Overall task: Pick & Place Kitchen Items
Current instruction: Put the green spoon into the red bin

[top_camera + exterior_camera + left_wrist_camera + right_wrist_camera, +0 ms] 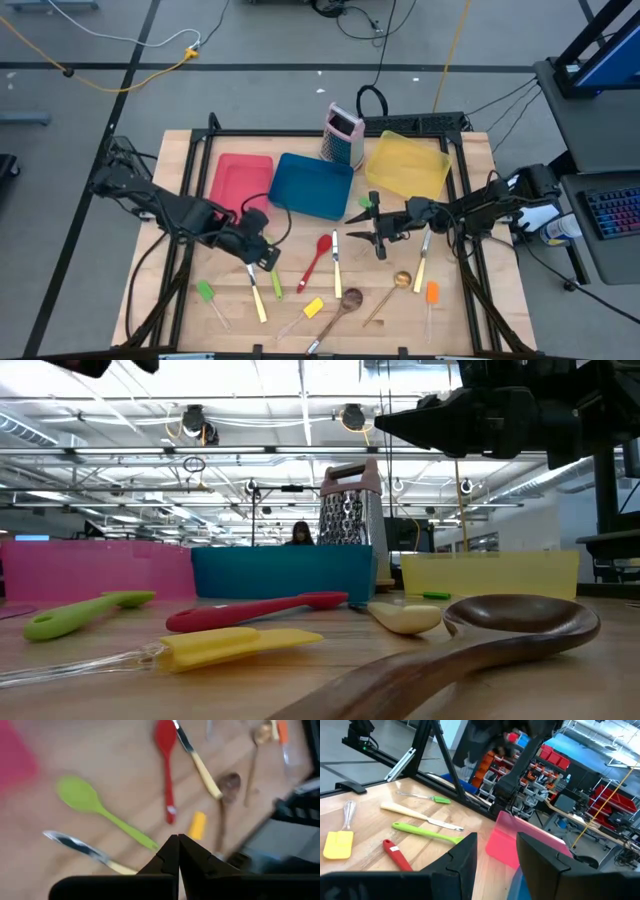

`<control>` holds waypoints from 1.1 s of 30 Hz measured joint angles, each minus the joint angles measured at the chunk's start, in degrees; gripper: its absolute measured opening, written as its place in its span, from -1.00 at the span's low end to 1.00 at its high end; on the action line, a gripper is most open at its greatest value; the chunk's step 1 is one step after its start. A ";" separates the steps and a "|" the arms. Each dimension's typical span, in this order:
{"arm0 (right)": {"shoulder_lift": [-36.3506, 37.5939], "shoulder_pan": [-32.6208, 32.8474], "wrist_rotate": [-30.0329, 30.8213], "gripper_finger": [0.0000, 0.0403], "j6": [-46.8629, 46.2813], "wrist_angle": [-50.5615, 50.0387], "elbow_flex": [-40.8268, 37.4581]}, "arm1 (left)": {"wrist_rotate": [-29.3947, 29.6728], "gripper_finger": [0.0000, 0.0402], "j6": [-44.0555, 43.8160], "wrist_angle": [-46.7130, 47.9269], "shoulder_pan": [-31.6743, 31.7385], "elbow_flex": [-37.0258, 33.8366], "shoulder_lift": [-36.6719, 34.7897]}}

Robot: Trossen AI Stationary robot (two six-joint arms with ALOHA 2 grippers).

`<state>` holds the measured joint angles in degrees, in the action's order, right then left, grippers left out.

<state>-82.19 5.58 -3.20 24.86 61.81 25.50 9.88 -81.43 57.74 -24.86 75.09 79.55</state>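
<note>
left gripper (262, 256) from above hangs over the table (180, 300), fingers pressed together and empty, beside a green spoon (275, 284) and a knife (256, 296). its wrist view shows both below the tips. right gripper (378, 236), spread and empty, hovers near the blue tray (315, 185).

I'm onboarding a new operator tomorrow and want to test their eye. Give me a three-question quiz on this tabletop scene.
1. True or false: the left gripper is shut with nothing between its fingers.
2. Which tray does the box grater stand nearest? A) red tray B) blue tray C) none, it lies flat at the table's front edge
3. Fill in: the right gripper hovers with its fingers ____.

Key
1. True; in the left wrist view the fingers meet above the green spoon.
2. B; it stands upright behind the blue tray.
3. Open, holding nothing.
</note>
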 joint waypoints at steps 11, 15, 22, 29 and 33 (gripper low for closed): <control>0.00 0.00 0.07 -0.35 -3.36 -0.81 0.02 | 2.57 -0.88 1.16 1.92 -1.16 -11.28 0.11; 0.00 0.11 0.02 -0.35 -3.65 -0.81 0.02 | -1.88 -0.88 0.83 2.07 -1.08 -14.84 0.11; 0.00 0.11 0.00 -0.35 -4.46 -0.79 0.02 | -7.15 -0.78 -0.13 0.99 1.55 -18.03 0.11; 0.00 0.11 -0.02 -0.35 -4.08 -0.54 0.02 | -6.84 -0.40 -1.33 -8.10 2.81 -21.14 0.11; 0.00 0.11 -0.03 -0.35 -2.90 -0.33 0.02 | -3.94 -0.20 -5.83 -17.32 3.16 -24.89 0.11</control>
<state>-82.19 5.69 -3.23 21.96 61.47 25.51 5.94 -87.25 40.42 -21.70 50.20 79.66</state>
